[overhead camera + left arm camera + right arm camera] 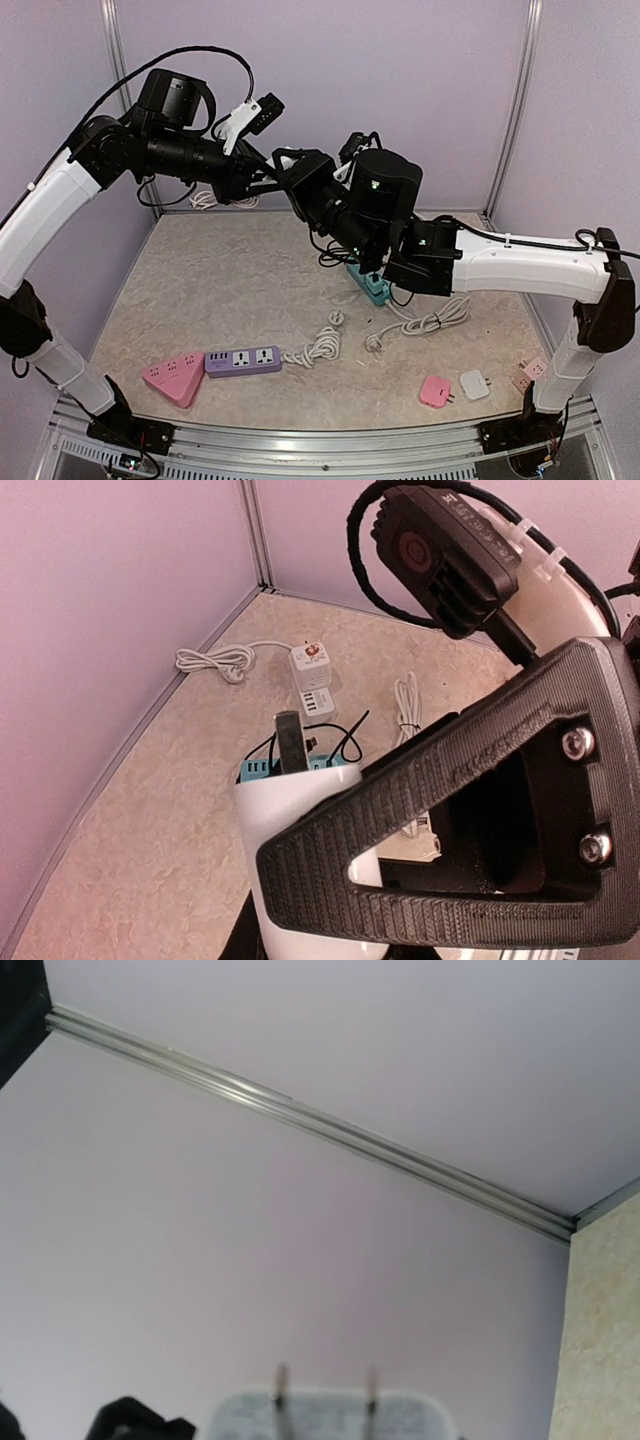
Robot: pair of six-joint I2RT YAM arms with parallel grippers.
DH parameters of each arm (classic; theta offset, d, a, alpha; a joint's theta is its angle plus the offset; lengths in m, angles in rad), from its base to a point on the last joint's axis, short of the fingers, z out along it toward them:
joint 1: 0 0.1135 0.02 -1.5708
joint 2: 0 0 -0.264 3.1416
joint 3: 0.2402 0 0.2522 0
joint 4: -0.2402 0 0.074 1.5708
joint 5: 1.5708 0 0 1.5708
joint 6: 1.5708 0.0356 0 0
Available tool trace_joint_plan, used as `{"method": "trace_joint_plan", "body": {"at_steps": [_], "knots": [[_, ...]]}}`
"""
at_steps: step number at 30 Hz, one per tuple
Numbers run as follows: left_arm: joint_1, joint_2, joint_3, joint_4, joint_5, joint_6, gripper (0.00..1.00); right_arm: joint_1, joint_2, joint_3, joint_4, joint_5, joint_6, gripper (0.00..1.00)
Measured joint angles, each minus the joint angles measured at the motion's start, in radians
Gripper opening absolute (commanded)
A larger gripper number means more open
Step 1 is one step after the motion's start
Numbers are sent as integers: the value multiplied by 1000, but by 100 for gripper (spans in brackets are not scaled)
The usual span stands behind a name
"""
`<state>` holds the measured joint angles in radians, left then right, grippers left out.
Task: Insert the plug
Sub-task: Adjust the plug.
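Observation:
The white plug (pixel 325 1418) shows at the bottom of the right wrist view, its two metal prongs pointing at the wall. My right gripper (pixel 295 175) is raised in mid-air, shut on it. In the left wrist view the plug (pixel 300 825) is a white block against the right gripper's ribbed black finger (pixel 450 780). My left gripper (pixel 262 186) meets the right one in the air. Its own fingers are hidden, so its hold on anything is unclear. The teal power strip (pixel 372 288) lies on the table below the right arm.
A purple power strip (pixel 243 360) and a pink triangular socket (pixel 173 380) lie front left. Pink (pixel 436 390) and white (pixel 474 384) adapters sit front right. White coiled cables (pixel 430 322) run near the teal strip. A white cube charger (pixel 312 675) stands by the back wall.

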<state>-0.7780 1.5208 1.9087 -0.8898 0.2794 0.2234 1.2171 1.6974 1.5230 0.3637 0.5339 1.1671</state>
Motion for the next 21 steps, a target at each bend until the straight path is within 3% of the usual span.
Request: {"method": "trace_joint_plan", "body": {"at_steps": [4,5,7,9,10,16,21], "knots": [[2,1,0,-2,-3,12,0,0,1,2,-8,3,-3,0],[3,1,0,-2,-1,14,0,0,1,2,-8,2,-8,12],[6,1,-1,-3,5,23,0,0,1,2,-8,0,-31,55],[13,0,-2,-4,20,37,0,0,0,2,-7,-5,-71,90],[20,-2,-3,-4,32,35,0,0,-3,-2,-11,-22,-101,98],[95,-39,-28,-25,102,55,0,14,-124,-135,-18,-153,-401,100],[93,-62,-26,-87,195,111,0,-32,-289,-284,15,-352,-594,81]]}}
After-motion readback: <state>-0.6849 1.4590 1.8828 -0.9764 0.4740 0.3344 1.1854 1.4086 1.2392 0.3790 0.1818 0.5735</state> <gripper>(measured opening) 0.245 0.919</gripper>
